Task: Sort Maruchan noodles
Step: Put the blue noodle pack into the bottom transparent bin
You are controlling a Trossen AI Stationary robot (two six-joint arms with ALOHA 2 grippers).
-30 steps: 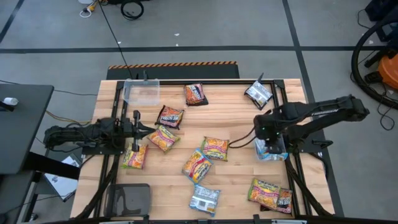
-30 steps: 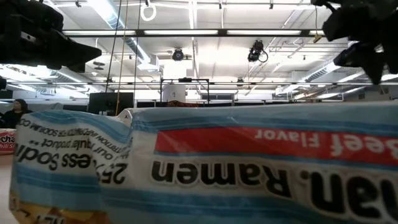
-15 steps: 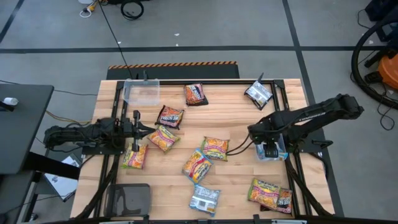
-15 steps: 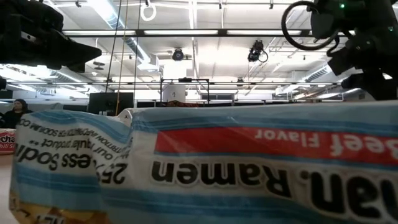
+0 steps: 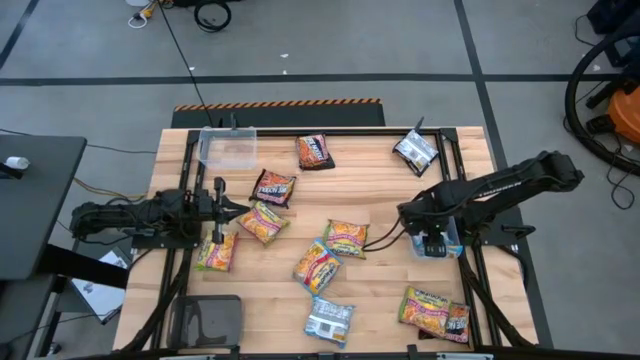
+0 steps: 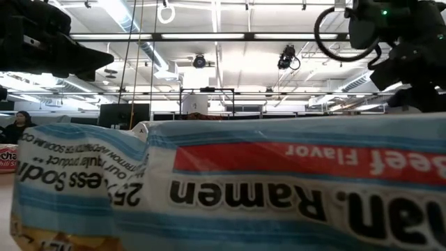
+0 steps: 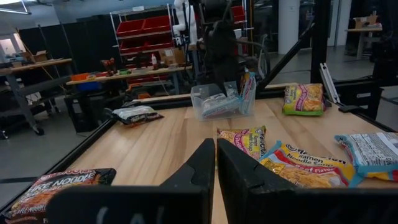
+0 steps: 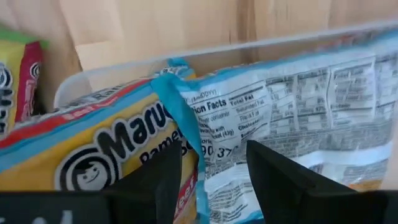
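Maruchan noodle packets lie flat over the wooden table: orange-yellow ones [image 5: 347, 238] [image 5: 317, 265] [image 5: 262, 222], dark ones [image 5: 274, 187] [image 5: 314, 151], and light blue-silver ones [image 5: 329, 320] [image 5: 415, 150]. My right gripper [image 5: 432, 238] [image 8: 214, 180] is open and points down into a clear bin [image 5: 445, 245] at the table's right side. Its fingers stand on either side of the upper edge of a light blue packet [image 8: 261, 118] standing in that bin. My left gripper [image 5: 226, 208] [image 7: 216, 162] is shut and hovers level over the table's left part, near an orange-yellow packet. My right gripper comes from above with its fingers [image 8: 273, 177] astride the edge of the light blue packet [image 8: 186, 124] in the bin. I cannot tell whether they touch it.
A second clear bin [image 5: 228, 146] stands at the far left of the table. A grey tray [image 5: 208, 320] sits at the near left corner. More packets [image 5: 425, 305] lie near right. A blue packet [image 6: 279, 188] fills the low view right in front of the camera.
My right gripper has moved down into the clear bin at the table's right side, shifting a little toward the near edge, and has then stayed there. The packets on the table have kept their places.
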